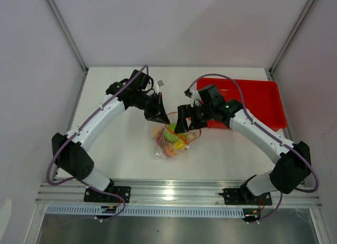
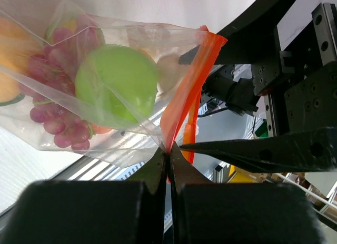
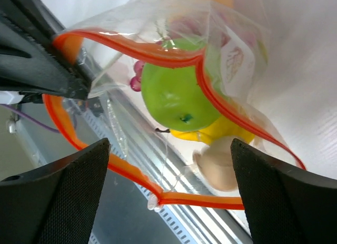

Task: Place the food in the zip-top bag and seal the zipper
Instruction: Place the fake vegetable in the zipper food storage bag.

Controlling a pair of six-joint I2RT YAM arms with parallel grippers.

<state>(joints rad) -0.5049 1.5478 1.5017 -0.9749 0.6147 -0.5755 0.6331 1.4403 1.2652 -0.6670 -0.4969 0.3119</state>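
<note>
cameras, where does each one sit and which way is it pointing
Top external: above and behind the bases, looking down at the table; both arms show, around the bag.
Left wrist: on the left arm, facing the bag; left gripper pinches the zipper.
Right wrist: on the right arm, facing into the bag's mouth; right gripper open.
Both wrist views share the green apple.

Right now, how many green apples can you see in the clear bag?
1. The green apple sits inside the bag, just behind its orange-red zipper, next to the grapes. Another could be hidden behind the other fruit.
</note>
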